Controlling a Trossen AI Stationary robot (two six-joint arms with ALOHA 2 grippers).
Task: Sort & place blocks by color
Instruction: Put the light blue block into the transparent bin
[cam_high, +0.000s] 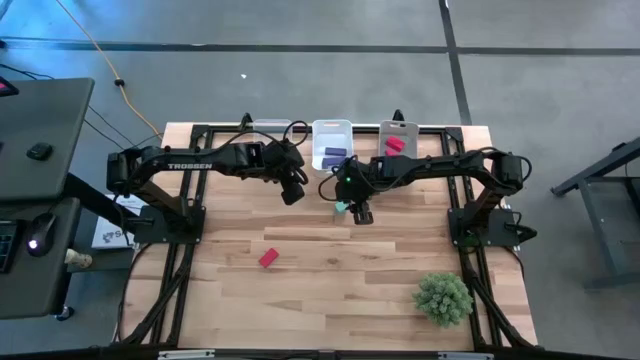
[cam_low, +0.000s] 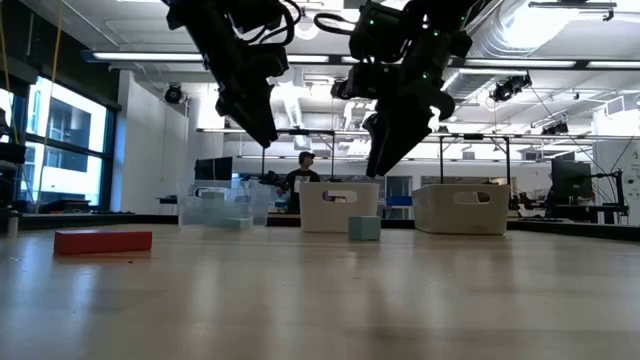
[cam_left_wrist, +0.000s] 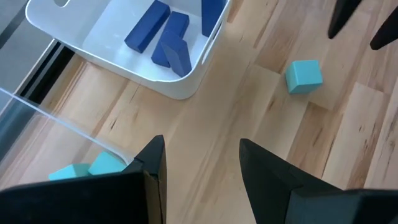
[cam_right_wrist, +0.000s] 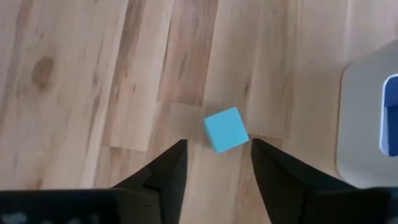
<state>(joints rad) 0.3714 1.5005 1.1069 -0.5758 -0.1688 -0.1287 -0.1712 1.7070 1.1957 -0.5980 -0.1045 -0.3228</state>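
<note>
Hovering with its fingers spread and empty, the right tool (cam_right_wrist: 214, 165) hangs just above a teal cube (cam_right_wrist: 226, 129) that lies on the wooden surface (cam_high: 330, 270) in front of the middle bin (cam_high: 332, 143). That white bin holds purple bars (cam_left_wrist: 166, 37). The left tool (cam_left_wrist: 202, 165), also open and empty, hangs nearby, and a red bar (cam_high: 268, 258) lies well apart toward the surface's front.
</note>
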